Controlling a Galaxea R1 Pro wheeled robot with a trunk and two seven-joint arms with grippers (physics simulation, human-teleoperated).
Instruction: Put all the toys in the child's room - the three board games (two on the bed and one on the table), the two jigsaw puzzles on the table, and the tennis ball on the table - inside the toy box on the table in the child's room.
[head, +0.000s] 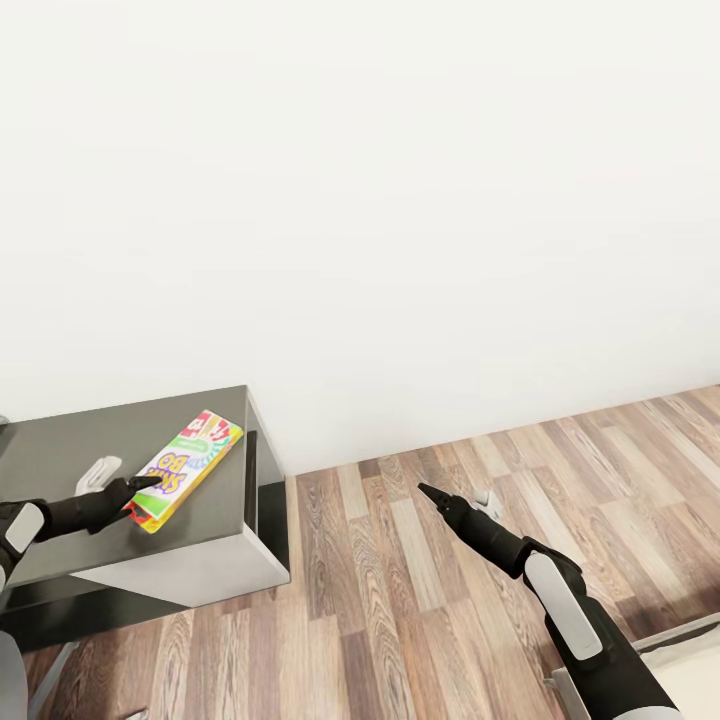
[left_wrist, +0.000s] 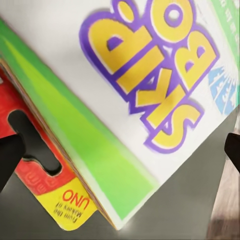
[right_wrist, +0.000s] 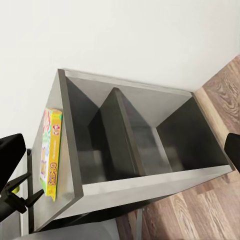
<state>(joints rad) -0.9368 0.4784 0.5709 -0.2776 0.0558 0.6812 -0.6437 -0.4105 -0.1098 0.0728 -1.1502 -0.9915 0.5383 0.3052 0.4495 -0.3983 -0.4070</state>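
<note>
A board game with a green edge and a yellow and purple "SKIP-BO" cover lies flat on the dark grey top of a low cabinet. My left gripper is at the box's near end. In the left wrist view its fingers stand wide apart at the frame's sides, open, with the box corner between and ahead of them. My right gripper hangs over the wooden floor to the cabinet's right, open and holding nothing. The right wrist view looks at the cabinet's front and the game on top.
The cabinet has two dark open compartments split by a divider and stands against a white wall. Wooden floor stretches to the right. A beige surface with a grey rim shows at the near right corner.
</note>
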